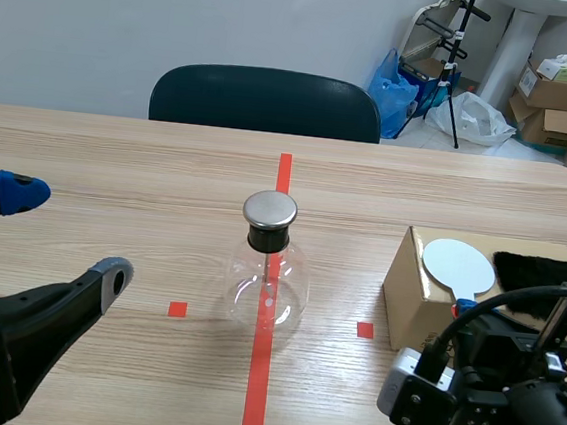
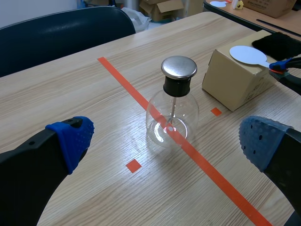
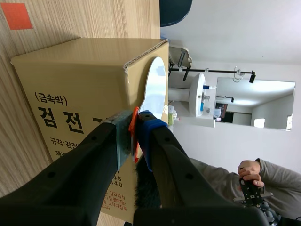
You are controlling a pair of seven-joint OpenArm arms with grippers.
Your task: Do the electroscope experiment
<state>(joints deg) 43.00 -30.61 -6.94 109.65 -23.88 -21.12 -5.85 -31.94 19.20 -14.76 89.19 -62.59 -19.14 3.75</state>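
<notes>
Scene view. Electroscope flask (image 1: 265, 276): clear glass bulb, black neck, metal cap (image 1: 270, 209), standing upright on the orange-red tape line (image 1: 260, 371) at mid-table (image 1: 118, 156). Cardboard box (image 1: 427, 292) well apart to its right; white disc paddle (image 1: 458, 266) and black fur pad (image 1: 544, 273) lie on top. Left gripper (image 1: 65, 237): released, fingers spread. Right gripper (image 1: 467, 309): at the box's near edge.

Left wrist view. Flask (image 2: 171, 117) ahead of the left gripper (image 2: 168, 139), between its wide-apart blue pads (image 2: 75, 136), untouched. Box (image 2: 235, 82) beyond.

Right wrist view. Right gripper (image 3: 135, 136): clamped on the paddle's orange handle (image 3: 135, 123); disc (image 3: 154, 89) flat against the box top. Box face (image 3: 70, 94) printed "(금속박)" and large "검전"; smaller lines are partly covered.
</notes>
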